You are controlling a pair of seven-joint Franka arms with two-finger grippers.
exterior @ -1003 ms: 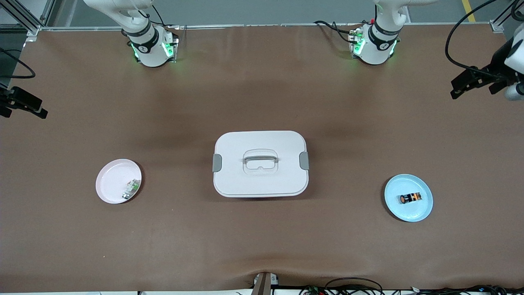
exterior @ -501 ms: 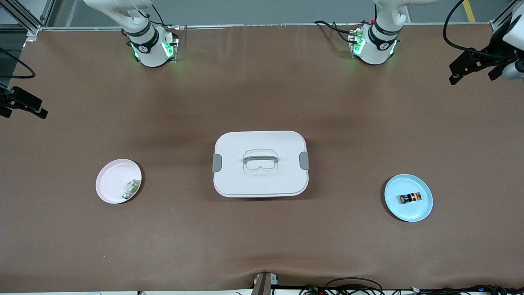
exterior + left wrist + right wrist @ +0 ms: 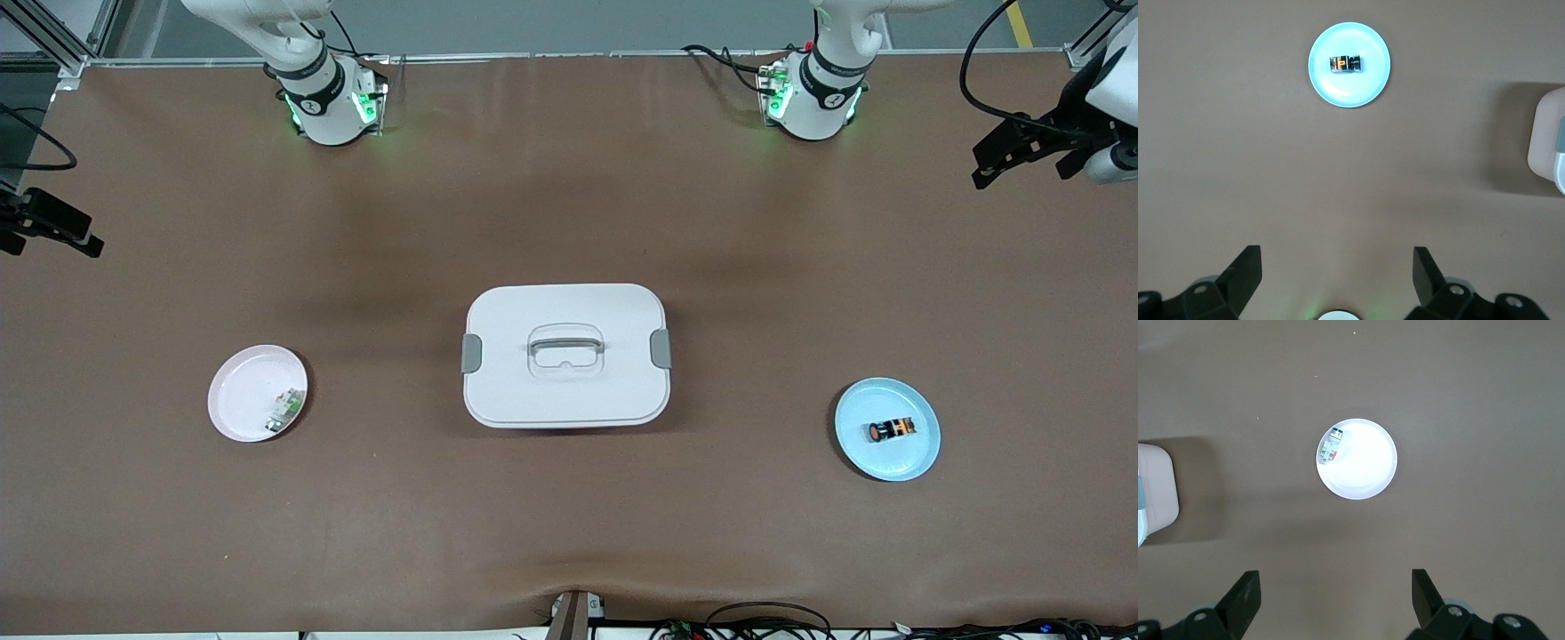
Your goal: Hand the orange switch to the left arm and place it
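The orange switch (image 3: 892, 430) lies on its side on a light blue plate (image 3: 889, 462) toward the left arm's end of the table. The left wrist view shows the switch (image 3: 1345, 63) on that plate (image 3: 1350, 90) well away from my jaws. The white box (image 3: 565, 356) with its grey handle and clips stands mid-table, between the two plates. My left gripper (image 3: 1022, 169) hangs open and empty over the table's edge at the left arm's end. My right gripper (image 3: 53, 242) waits open and empty over the right arm's end. Both wrist views show wide-apart jaws, left (image 3: 1336, 260) and right (image 3: 1336, 583).
A pink plate (image 3: 240, 391) toward the right arm's end holds a small green-and-white part (image 3: 286, 409), which also shows in the right wrist view (image 3: 1332, 445). A corner of the box shows in each wrist view (image 3: 1548, 143) (image 3: 1155, 490). Brown table surface lies all round.
My left gripper has drifted toward the bases' side of the table, still open. The right arm, the switch, the plates and the box have not moved.
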